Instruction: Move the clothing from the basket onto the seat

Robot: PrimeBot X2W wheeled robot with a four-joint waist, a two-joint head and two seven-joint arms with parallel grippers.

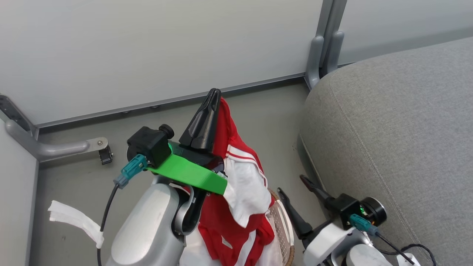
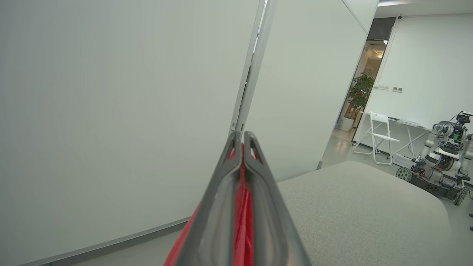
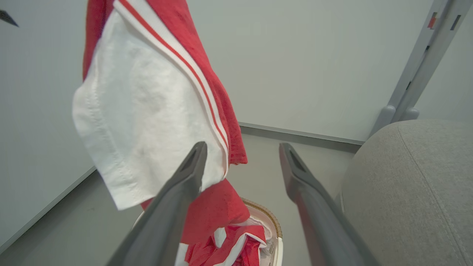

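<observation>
My left gripper (image 1: 215, 93) is raised over the floor and shut on the clothing (image 1: 240, 177), a red garment with a white panel and striped trim that hangs from its tips down into the basket (image 1: 282, 225). Red cloth (image 2: 242, 207) shows pinched between the closed fingers in the left wrist view. More red-and-white clothing (image 3: 229, 244) lies in the basket (image 3: 271, 225). My right gripper (image 1: 293, 184) stands open and empty, low beside the basket and close to the grey seat (image 1: 399, 129). In the right wrist view the hanging garment (image 3: 147, 111) is just left of the open gripper (image 3: 242, 147).
Pale partition panels (image 1: 147, 48) stand behind, joined at a grey post (image 1: 325, 48), with a metal foot and caster (image 1: 103, 151) at the left. A white strip (image 1: 74, 220) hangs from my left arm's cable. Another robot (image 2: 443, 155) and a folding chair (image 2: 380, 136) stand beyond the seat.
</observation>
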